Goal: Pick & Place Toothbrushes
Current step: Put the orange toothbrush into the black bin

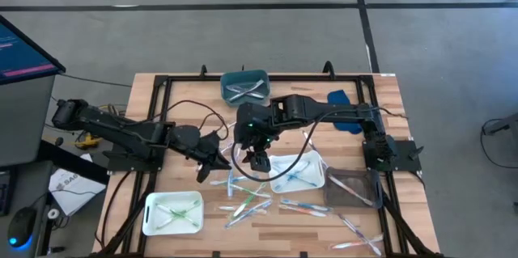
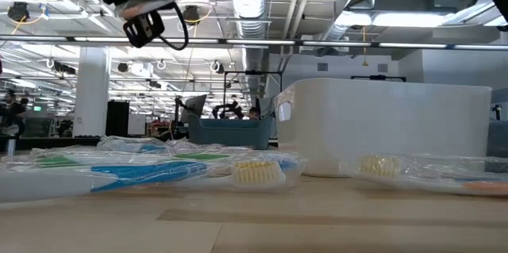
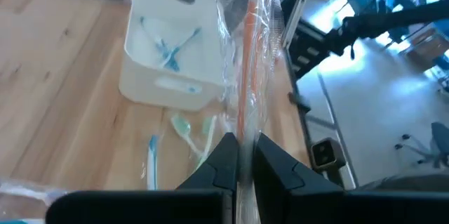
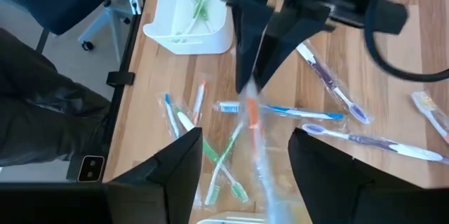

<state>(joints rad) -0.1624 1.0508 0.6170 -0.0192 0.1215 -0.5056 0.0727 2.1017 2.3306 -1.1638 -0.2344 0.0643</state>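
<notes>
My left gripper [image 3: 242, 157] is shut on an orange toothbrush [image 3: 247, 55] in a clear wrapper, above the middle of the table. In the right wrist view the left gripper [image 4: 251, 76] points toward my right gripper [image 4: 245, 178]. The right gripper is open, and the wrapped toothbrush [image 4: 254, 129] reaches down between its fingers without visibly touching them. Several loose toothbrushes [image 1: 247, 201] lie flat on the wood below. In the high view the left gripper [image 1: 220, 161] and the right gripper [image 1: 259, 161] stand close together. My left gripper pinches the wrapped toothbrush by one end [image 3: 244, 136] between its two fingers. The fingers come slanting down from the table's left. The toothbrush sticks out past the fingertips, in line with them. It is lifted clear of the table.
A white tray [image 1: 172, 212] with green toothbrushes stands at the near left, and a white tray [image 1: 295, 173] with blue ones at the middle. A teal tray [image 1: 244, 86] is at the far edge, a clear tray [image 1: 354, 188] at the right. A black frame [image 1: 154, 129] rims the table.
</notes>
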